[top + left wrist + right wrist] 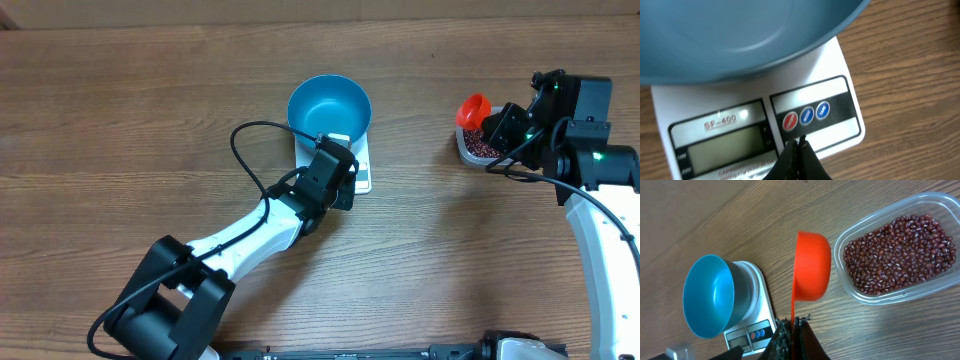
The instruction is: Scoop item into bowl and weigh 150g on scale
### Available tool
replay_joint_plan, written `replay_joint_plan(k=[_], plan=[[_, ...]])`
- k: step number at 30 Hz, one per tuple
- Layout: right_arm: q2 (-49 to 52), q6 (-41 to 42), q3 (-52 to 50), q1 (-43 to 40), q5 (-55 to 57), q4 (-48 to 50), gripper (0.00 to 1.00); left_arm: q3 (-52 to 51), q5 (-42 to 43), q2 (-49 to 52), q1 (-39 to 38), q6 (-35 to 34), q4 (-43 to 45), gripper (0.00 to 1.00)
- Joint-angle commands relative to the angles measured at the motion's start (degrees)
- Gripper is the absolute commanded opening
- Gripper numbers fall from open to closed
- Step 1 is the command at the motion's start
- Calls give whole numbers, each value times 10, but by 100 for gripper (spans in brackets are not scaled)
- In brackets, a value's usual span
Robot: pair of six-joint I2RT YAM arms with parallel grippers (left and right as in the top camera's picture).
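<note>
While the bowl (707,295) tops the scale (762,300), beans (900,252) fill the tub (839,255).

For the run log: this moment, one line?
left gripper shut by scale; right gripper shut on scoop; bowl empty on scale; beans in tub

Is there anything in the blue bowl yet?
Empty. The bowl shows only bare blue inside; the beans sit in the clear tub.

The marking "SF-400" (720,121) is printed on the white scale (842,65), just above its display window (725,149), towards the scale's front edge. Small lettering on the three round buttons (806,115) beside the window, and at the window's left end, cannot be read.
</note>
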Motion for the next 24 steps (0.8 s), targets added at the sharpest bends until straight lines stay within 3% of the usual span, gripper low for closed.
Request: replay_joint_plan(k=[1, 24], plan=[[-13, -3, 18, -2, 2, 2, 4, 17, -5, 20, -5, 24, 19, 4], [-13, -3, 18, -2, 2, -1, 4, 17, -49, 65, -7, 44, 72, 4]])
